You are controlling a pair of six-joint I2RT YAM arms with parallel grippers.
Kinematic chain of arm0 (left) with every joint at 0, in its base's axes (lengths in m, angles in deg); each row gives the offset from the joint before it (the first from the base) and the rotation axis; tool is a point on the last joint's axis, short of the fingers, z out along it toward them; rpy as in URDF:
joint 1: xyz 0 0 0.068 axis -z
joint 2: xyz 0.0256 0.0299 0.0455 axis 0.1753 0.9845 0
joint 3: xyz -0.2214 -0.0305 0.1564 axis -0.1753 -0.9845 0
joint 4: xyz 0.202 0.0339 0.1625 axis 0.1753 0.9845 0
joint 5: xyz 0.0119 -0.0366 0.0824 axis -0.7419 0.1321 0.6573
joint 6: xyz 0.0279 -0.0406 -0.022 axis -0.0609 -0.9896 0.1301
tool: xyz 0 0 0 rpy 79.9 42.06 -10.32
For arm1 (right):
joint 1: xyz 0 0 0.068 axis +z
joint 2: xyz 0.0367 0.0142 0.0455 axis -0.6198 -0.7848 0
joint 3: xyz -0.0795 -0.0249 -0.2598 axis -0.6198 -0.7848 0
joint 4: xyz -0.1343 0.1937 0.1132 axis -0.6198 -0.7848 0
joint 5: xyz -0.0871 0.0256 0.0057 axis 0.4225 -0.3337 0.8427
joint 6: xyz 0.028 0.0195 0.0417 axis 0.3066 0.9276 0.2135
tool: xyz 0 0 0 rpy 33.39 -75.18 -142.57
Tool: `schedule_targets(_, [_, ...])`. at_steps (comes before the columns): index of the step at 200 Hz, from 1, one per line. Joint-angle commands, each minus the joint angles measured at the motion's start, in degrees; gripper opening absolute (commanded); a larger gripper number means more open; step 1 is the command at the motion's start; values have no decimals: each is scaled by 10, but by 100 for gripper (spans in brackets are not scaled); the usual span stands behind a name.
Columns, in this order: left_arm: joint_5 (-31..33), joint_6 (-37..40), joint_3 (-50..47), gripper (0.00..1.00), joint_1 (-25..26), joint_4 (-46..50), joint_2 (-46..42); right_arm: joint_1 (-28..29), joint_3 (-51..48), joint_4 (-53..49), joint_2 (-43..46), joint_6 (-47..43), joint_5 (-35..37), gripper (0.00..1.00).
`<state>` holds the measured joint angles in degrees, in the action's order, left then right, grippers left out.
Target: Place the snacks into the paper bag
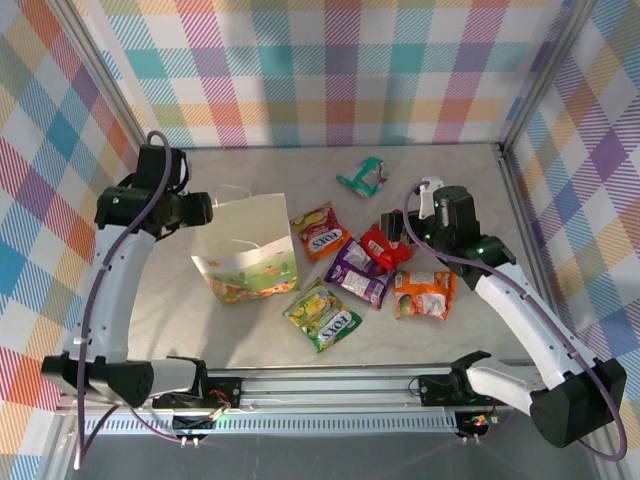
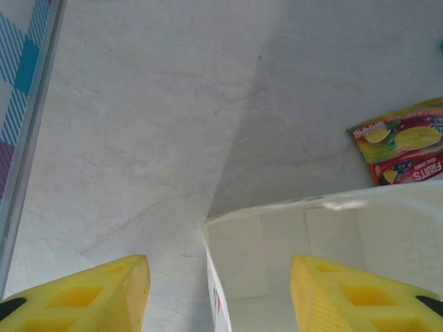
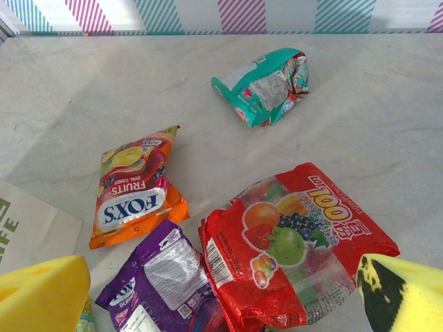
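Green-yellow packet (image 1: 322, 315) lies nearest the arm bases, "FOX'S" legible on it. To its R is an orange packet (image 1: 424, 294), print too small to read. Purple packet (image 1: 358, 272) sits btwn and just beyond them; the R wrist cam shows its white back label + part of a FOX'S logo. It touches the red packet (image 3: 297, 242), marked "100" in yellow w/ fruit pics. Right gripper (image 3: 221, 297) hovers over these two, yellow fingers wide apart, holding nothing.

Paper bag (image 1: 245, 250) is on the L half of the counter (image 1: 260, 172), cartoon print facing the bases, white inside visible. Left gripper (image 2: 218, 290) is spread at its rim: one finger over bare counter, the other over the bag's mouth, not clamped.

Just R of the bag is the FOX'S FRUITS packet (image 3: 135, 187), orange. Teal packet (image 1: 362, 177) lies farthest, crumpled, well apart from the rest, text unreadable.
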<state>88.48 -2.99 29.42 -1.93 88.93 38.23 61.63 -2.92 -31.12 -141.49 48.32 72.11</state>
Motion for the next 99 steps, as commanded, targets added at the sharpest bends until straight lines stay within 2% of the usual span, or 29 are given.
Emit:
schedule_targets(1, [4, 72, 23, 57, 14, 28, 19, 5, 18, -10, -1, -3, 8, 99])
schedule_targets(27, [24, 111, 19, 60, 18, 15, 21, 5, 19, -17, 2, -7, 16, 99])
schedule_targets(73, [-37, 177, 18, 67, 31, -11, 22, 5, 25, -13, -8, 4, 17, 99])
schedule_targets(99, [-51, 199, 29, 71, 32, -25, 35, 7, 23, -11, -13, 8, 17, 99])
